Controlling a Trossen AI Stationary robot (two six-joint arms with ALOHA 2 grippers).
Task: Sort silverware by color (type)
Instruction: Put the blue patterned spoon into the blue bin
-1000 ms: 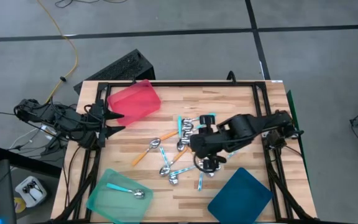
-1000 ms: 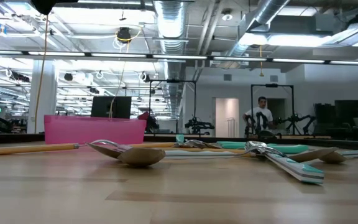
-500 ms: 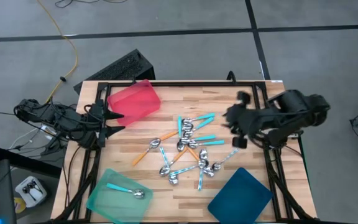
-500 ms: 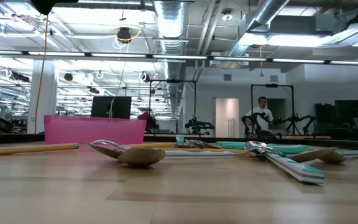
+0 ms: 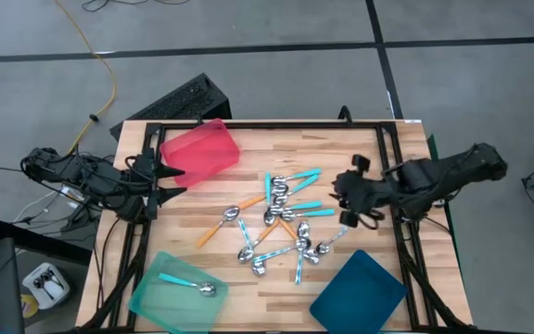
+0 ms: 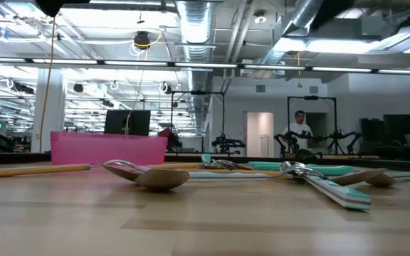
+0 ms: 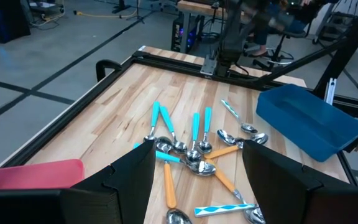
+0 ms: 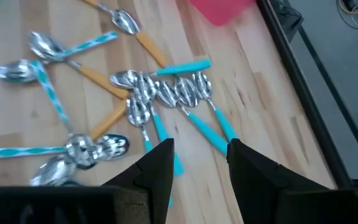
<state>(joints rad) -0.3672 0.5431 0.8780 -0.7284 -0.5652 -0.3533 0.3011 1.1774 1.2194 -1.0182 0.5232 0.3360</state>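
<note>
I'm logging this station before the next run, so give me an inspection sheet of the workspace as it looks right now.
Surface: wooden table, black frame rails along its edges.
Job's things: spoons in a mixed pile mid-table, orange, turquoise and patterned handles; one turquoise spoon lies in the mint tray.
Clutter: red tray and blue tray look empty.
Grippers: left gripper open, parked beside the red tray; right gripper open, empty, beside the pile.
Cables: yellow cable and a dark bundle on the floor.
Surroundings: black box on the floor; a person far behind.
</note>
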